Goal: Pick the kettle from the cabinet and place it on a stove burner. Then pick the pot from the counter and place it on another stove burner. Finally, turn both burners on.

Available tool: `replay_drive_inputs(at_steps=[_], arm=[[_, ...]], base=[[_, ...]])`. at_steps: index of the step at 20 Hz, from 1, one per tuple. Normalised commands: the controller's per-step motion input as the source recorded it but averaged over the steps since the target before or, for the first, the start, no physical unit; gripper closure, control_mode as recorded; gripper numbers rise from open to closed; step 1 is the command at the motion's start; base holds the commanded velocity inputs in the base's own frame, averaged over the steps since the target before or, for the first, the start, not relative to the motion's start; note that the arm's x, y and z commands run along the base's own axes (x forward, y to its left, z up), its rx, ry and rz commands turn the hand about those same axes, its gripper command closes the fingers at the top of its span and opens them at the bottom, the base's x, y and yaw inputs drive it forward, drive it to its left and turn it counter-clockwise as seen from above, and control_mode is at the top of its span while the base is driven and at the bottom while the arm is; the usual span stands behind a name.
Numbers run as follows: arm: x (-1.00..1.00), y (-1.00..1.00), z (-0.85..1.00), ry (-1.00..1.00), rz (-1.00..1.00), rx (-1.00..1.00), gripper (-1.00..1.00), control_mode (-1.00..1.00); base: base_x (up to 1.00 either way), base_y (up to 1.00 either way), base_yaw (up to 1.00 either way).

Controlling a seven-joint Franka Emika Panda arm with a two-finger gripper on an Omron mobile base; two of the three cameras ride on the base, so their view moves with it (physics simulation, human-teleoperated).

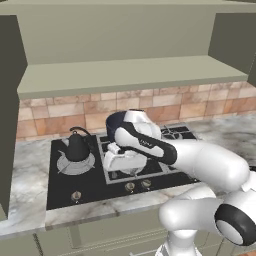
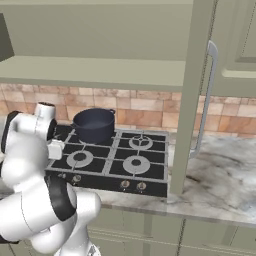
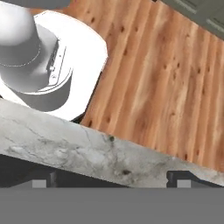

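Kettle (image 1: 78, 146) sits upright on the wide silvery stove burner (image 1: 75, 164) at the cooktop's left edge in the left base view, loop handle up, so that part looks done. The arm bends low over the cooktop's front edge, the gripper (image 1: 120, 161) above the knobs (image 1: 130, 187), probably reaching for them; whether its fingers are spread or together I cannot tell.

From the right base view, the navy pot (image 2: 93, 124) stands on a back burner, beside the open cabinet (image 2: 192, 95) door.

Seen from the hand, the marbled counter (image 3: 87, 155) edge runs above the wooden floor (image 3: 153, 83).
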Motion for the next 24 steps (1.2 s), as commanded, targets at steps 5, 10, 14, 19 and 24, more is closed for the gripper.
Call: replay_drive_inputs(at_steps=[5,10,14,19,24], arm=[[-0.21,0.42,0.00,0.00,-0.23,-0.02,-1.00,-1.00],[0.00,0.47,0.00,0.07,-0.16,-0.09,-1.00,-1.00],[0.01,0.38,0.00,0.10,-0.14,-0.13,-1.00,-1.00],[0.00,0.14,0.00,0.03,-0.05,-0.07,-1.00,-1.00],[0.01,0.05,0.00,0.00,0.00,-0.02,-1.00,-1.00]], base=[[0.00,0.00,0.00],[0.00,0.00,0.00],[0.00,0.00,0.00],[0.00,0.00,0.00],[0.00,0.00,0.00]])
